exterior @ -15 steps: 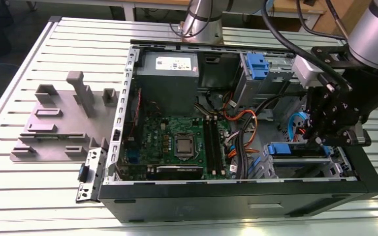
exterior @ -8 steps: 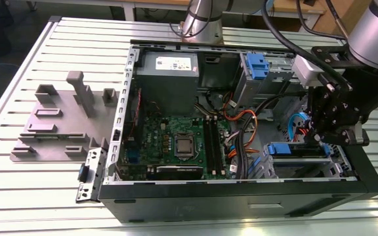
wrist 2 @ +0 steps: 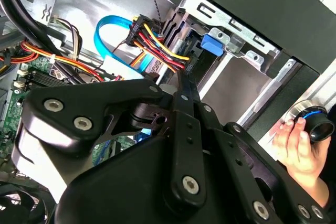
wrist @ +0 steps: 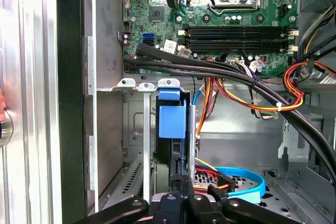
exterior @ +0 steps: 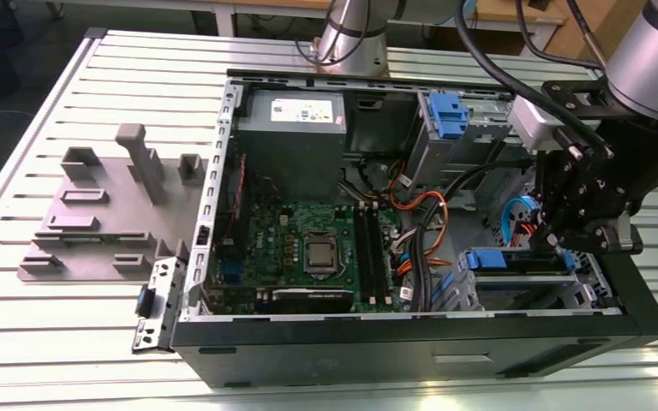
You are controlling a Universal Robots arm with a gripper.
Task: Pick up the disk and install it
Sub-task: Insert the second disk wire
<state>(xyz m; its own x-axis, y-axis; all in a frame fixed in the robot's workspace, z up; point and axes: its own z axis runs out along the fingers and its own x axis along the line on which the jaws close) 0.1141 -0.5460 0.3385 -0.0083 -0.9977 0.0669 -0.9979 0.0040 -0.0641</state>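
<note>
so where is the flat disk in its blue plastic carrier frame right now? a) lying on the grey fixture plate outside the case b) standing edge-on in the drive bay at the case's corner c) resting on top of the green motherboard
b: the blue carrier frame stands edge-on between the metal rails of the drive bay, with the gripper close above it in the exterior view.

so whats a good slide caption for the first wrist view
Gripper at the blue disk carrier seated edge-on in the drive bay, below the motherboard.
</note>
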